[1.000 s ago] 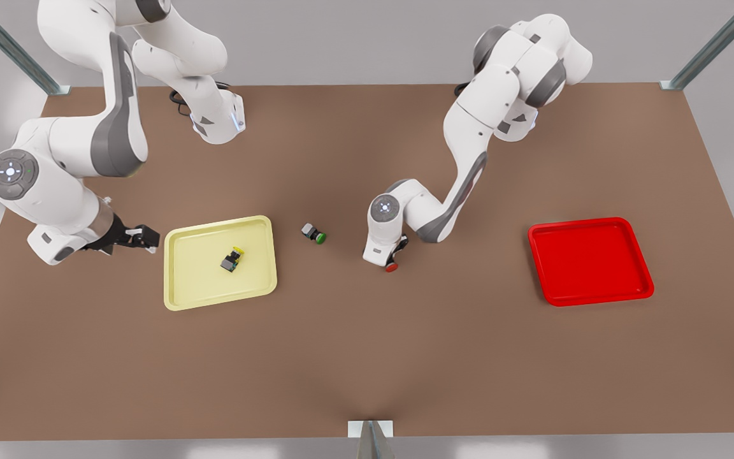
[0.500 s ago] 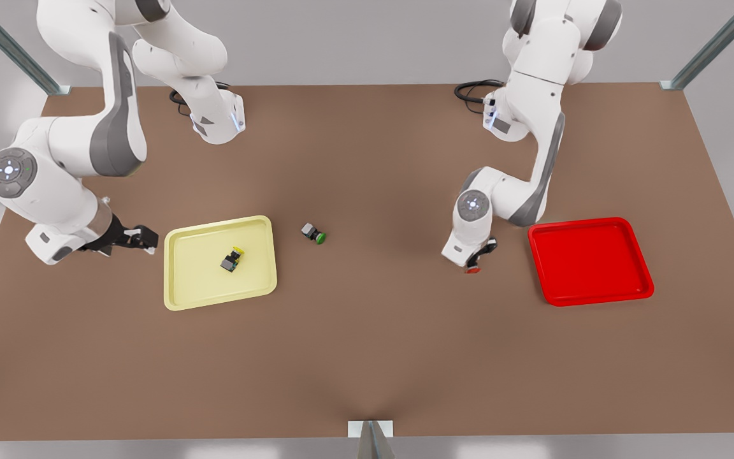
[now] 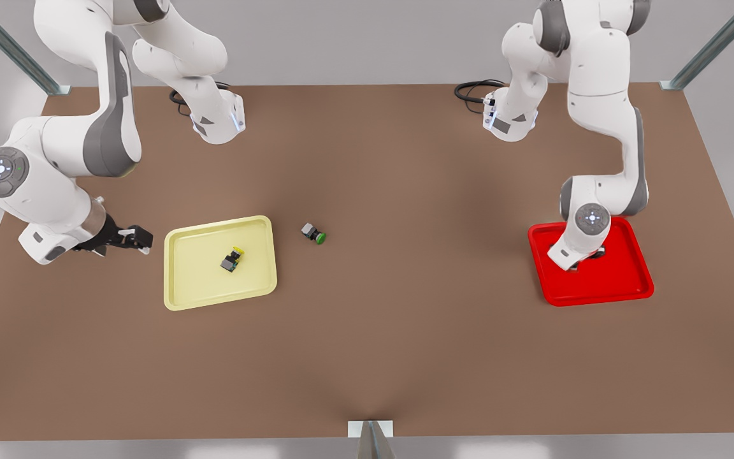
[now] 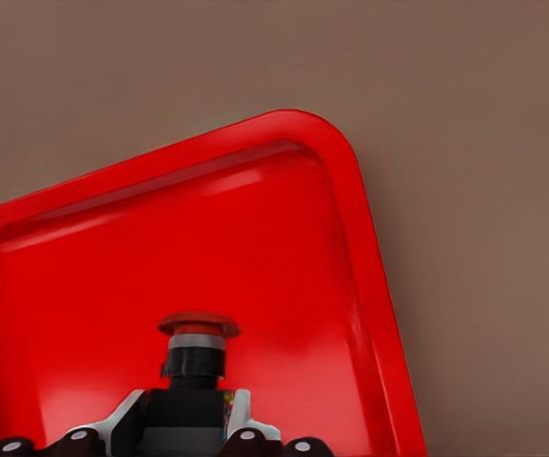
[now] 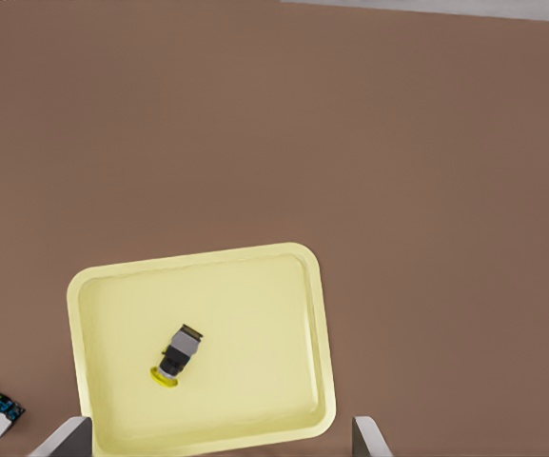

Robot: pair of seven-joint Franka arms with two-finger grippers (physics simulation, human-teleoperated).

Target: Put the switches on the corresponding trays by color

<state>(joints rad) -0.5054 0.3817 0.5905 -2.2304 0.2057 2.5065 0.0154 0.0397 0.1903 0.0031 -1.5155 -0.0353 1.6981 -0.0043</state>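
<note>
**Red switch over its tray, release due**

While the left hand (image 3: 587,258) hovers above the red tray (image 3: 622,290), its fingers (image 4: 245,440) pinch the red-capped switch (image 4: 196,357) inside the rim; the step in hand is the drop, so next comes lowering and letting go; the yellow-capped switch (image 3: 232,259) lies in the yellow tray (image 3: 179,299); beside that tray the right hand (image 3: 139,238) waits, fingers spread; a green-capped switch (image 3: 313,233) sits on the worktop (image 3: 405,350).
</note>
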